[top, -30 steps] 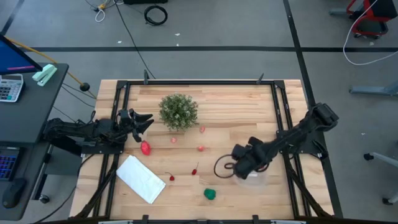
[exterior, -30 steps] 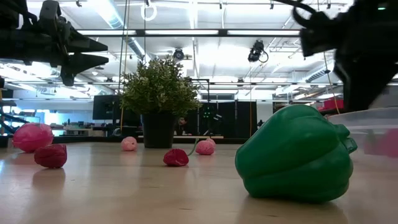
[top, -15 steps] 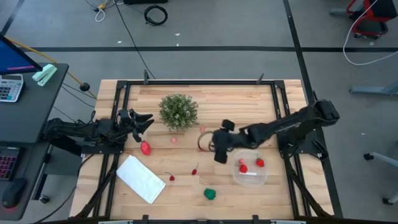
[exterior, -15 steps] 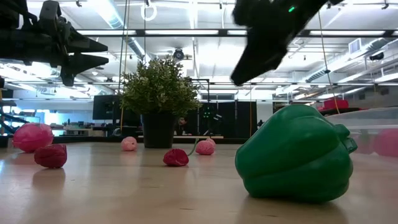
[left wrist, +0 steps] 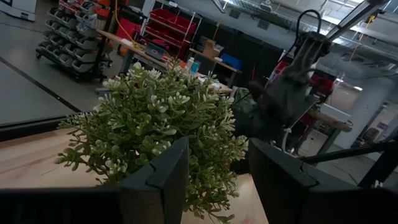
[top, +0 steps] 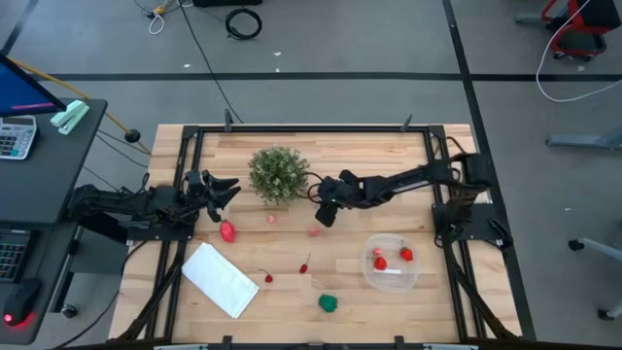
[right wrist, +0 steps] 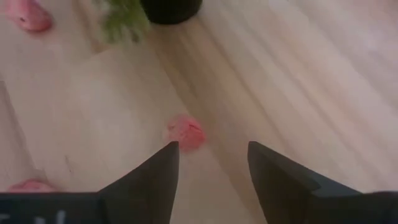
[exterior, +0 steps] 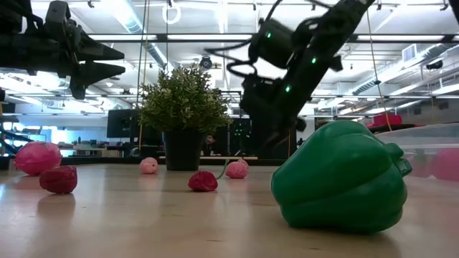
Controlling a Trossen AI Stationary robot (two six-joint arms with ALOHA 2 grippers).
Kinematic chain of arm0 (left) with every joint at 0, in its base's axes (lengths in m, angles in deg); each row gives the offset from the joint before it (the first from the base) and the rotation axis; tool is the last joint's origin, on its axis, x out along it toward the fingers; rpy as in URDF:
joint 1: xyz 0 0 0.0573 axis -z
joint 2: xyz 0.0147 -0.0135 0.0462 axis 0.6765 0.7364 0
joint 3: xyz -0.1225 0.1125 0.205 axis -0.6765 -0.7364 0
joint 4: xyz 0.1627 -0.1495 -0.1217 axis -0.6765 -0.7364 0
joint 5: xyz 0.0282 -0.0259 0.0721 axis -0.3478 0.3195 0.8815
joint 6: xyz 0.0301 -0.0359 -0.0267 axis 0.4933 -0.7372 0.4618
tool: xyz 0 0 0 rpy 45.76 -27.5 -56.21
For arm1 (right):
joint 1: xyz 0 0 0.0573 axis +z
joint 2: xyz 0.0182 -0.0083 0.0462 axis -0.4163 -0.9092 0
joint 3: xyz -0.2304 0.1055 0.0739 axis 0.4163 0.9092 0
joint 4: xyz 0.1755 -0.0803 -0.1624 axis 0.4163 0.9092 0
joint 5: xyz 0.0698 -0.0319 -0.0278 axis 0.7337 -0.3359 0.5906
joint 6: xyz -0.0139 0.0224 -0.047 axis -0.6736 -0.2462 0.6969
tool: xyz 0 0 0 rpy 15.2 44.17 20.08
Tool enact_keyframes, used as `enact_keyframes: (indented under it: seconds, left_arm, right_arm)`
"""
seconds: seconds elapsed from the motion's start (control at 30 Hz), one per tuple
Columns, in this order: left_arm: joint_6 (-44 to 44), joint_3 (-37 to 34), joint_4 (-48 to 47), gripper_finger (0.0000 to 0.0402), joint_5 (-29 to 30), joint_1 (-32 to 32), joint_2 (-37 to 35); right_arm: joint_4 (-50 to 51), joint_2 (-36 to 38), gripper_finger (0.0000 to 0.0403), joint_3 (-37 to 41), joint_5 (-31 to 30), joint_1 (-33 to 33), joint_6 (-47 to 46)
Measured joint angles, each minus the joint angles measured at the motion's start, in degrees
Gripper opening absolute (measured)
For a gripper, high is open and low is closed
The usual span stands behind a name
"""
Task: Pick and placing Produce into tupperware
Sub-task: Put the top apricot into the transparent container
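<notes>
My right gripper [top: 324,209] hovers open beside the bushy plant [top: 279,173], tipped downward. In the right wrist view its fingers [right wrist: 212,149] stand apart just short of a pink produce piece [right wrist: 185,132] lying on the table. The clear round tupperware [top: 391,262] sits at the near right with two red pieces [top: 380,261] inside. More produce lies loose: pink pieces [top: 314,231], [top: 273,219], red ones [top: 226,230], [top: 268,278] and a green pepper [top: 329,303]. My left gripper [top: 228,188] waits open and level, left of the plant.
A flat white rectangle [top: 221,279] lies at the near left. The plant's pot [exterior: 183,149] stands just behind the pink pieces. A black frame [top: 437,165] runs along the table's edges. Bare wood lies between the pink pieces and the tupperware.
My right gripper has swung from above the tupperware toward the table's left and far edge, stopping by the plant, and has tipped further downward. The tupperware, covered by the arm a second ago, now shows with two red pieces inside.
</notes>
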Motion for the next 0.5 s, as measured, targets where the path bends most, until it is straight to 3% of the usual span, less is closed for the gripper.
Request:
enact_keyframes:
  seconds: [0.13,0.5]
  left_arm:
    - [0.0,0.0,-0.04,0.0172,0.0,0.0,0.0]
    - [-0.02,0.0,-0.1,0.0172,0.03,0.0,0.0]
  right_arm:
    - [-5.68,-3.41,0.0195,0.0,4.46,-0.58,0.04]
    - [-10.35,-7.11,0.0187,0.0,4.5,-0.95,-0.05]
